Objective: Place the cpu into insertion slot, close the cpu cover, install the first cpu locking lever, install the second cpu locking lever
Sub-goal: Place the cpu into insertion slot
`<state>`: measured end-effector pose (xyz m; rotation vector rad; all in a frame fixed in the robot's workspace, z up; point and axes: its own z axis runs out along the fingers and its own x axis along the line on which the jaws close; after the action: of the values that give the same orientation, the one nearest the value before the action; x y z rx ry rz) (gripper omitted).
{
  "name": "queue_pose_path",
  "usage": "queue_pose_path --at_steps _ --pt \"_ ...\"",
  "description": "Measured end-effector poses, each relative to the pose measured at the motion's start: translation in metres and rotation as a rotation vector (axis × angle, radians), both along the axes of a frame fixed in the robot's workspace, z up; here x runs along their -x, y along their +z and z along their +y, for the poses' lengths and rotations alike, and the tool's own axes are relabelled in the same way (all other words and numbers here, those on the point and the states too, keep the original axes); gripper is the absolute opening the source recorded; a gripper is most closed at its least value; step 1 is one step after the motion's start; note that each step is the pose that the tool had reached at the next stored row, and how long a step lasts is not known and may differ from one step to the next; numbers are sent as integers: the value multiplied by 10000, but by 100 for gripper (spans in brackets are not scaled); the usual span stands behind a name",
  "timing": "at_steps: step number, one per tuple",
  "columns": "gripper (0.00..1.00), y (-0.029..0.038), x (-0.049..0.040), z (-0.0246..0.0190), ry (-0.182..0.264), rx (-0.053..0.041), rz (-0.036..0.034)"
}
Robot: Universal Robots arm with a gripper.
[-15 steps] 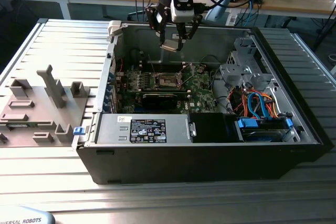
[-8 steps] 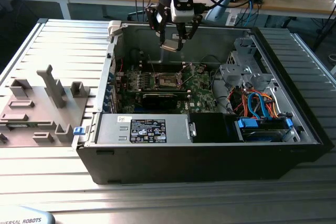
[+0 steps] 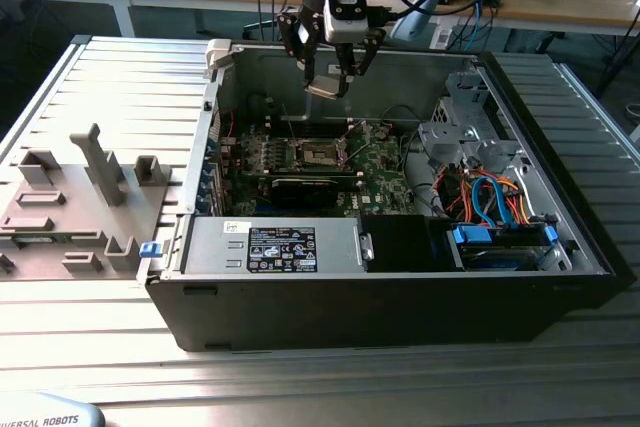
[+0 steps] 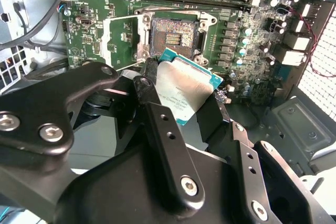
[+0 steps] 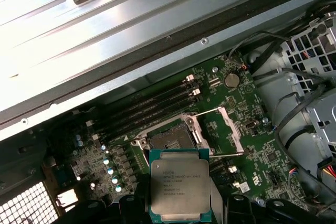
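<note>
Silver-grey metal, one cpu clamped in the pincer, over one uncovered insertion slot

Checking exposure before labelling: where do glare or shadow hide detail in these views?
First wrist view: the ribbed grey metal table washes out white. Second wrist view: the square silver-topped cpu carries a bright sheen. Exterior view: the black computer case has its near wall in shadow.
</note>
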<state>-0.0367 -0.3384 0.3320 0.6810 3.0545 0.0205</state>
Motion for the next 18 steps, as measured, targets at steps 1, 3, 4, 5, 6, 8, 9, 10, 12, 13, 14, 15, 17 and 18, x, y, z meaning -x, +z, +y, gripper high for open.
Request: queue_pose_path --at_steps 1,3,4,5,6,8,9,10,12,13,14,15,17,18 --pt "54 0 0 0 -34 0 0" --pt "54 -1 0 0 -97 0 0" --pt "54 -2 0 0 -127 0 -1" --pt "54 -2 0 0 -155 0 0" --pt "54 -2 0 0 -181 0 0" --pt "54 -3 0 0 -247 0 0" --pt "54 -3 0 0 -275 0 0" --pt "54 -3 0 0 -298 0 0" --pt "54 -4 0 0 -333 0 0" --pt "54 -4 0 0 -350 0 0" --pt "54 -4 0 0 -365 0 0" --pt "54 -4 0 0 -379 1 0" --pt "54 -5 0 0 -408 0 0" --pt "54 -5 0 0 -418 0 0"
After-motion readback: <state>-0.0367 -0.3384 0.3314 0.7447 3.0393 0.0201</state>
